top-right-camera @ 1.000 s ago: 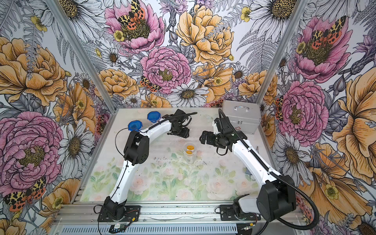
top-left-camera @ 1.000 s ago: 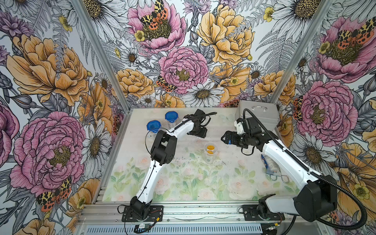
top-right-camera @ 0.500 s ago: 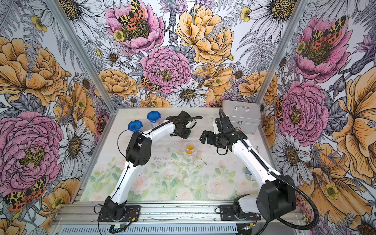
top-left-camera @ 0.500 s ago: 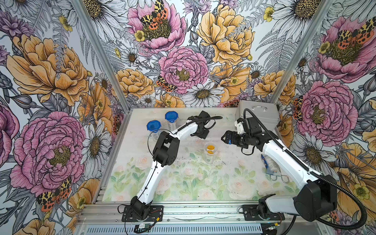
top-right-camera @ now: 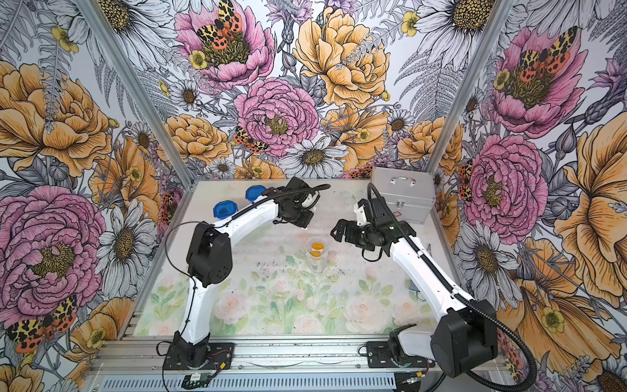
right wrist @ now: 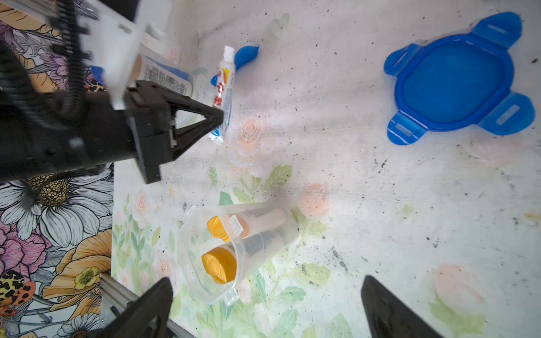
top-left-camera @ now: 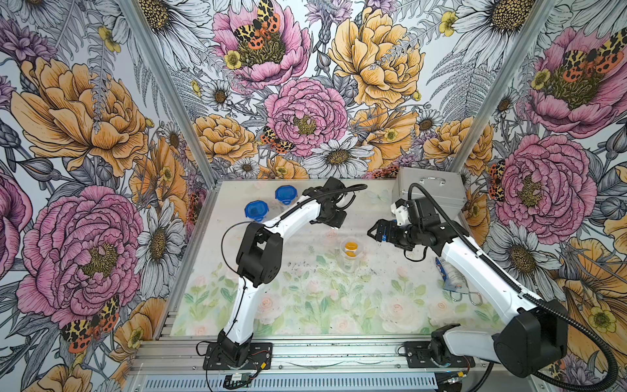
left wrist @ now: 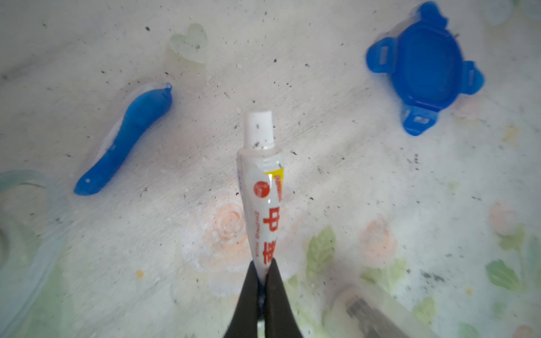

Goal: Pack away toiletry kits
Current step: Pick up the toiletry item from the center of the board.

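Floral tabletop (left wrist: pixel 366 181); left hand (left wrist: pixel 263 273) on toothpaste tube (left wrist: pixel 263 202), red "中"

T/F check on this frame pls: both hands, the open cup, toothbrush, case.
1. The left hand grips the toothpaste tube by its crimped end. True.
2. The right hand holds the clear cup. False: it is open and empty, and the cup stands free.
3. The clear cup holds two gold-capped bottles. True.
4. The blue toothbrush is in the cup. False: it lies on the table.
5. The silver case stands open. False: it is shut.
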Available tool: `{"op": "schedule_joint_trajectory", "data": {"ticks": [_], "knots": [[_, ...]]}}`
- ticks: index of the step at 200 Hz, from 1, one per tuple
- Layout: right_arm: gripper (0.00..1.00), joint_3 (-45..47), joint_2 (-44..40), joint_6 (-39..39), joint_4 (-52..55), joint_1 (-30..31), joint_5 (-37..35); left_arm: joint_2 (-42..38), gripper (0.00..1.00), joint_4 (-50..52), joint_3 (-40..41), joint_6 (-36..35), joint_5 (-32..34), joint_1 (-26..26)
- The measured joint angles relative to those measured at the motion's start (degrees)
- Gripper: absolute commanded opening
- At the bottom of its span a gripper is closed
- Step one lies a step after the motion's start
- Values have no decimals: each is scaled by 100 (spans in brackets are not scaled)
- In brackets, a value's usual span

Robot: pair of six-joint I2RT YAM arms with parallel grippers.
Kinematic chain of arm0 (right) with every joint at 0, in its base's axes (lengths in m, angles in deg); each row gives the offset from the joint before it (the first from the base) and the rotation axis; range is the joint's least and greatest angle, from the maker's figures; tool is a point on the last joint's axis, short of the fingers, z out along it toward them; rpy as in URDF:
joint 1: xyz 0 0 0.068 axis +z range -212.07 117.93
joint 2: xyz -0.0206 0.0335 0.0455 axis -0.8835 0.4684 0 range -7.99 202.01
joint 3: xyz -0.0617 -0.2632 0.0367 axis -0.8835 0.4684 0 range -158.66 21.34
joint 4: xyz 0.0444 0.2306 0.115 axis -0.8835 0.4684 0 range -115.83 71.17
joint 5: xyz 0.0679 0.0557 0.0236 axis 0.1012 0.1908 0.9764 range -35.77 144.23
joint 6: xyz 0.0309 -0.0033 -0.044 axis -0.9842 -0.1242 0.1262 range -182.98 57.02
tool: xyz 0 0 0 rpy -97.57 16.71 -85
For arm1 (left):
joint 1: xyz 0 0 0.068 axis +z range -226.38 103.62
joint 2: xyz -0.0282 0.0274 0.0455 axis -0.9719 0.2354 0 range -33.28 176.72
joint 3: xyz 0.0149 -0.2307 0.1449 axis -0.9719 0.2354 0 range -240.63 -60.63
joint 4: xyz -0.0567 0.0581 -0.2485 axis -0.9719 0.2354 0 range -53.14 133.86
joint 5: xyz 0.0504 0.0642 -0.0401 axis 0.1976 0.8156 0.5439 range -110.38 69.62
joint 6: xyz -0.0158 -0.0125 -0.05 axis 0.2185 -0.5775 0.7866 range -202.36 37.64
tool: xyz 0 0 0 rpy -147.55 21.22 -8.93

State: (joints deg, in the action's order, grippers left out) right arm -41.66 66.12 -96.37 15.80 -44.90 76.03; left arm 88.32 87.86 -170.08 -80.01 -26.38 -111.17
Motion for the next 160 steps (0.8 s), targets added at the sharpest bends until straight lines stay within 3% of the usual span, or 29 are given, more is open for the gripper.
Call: {"op": "schedule_joint_trajectory", "data": {"ticks": [47, 82, 108, 160], "knots": [[99, -417, 227, 236, -120, 103, 916, -1895, 0, -11, 1104, 26, -494, -4], [89, -861, 706, 278, -520, 452, 1486, -2771, 0, 4, 1738, 9, -660, -291], [75, -896, 986, 164, -890, 697, 1773, -2959, 0, 61, 1967, 24, -638, -675], [35, -883, 1080, -109, -1432, 918, 1993, -3027, 0, 131, 2140, 138, -649, -968]]}}
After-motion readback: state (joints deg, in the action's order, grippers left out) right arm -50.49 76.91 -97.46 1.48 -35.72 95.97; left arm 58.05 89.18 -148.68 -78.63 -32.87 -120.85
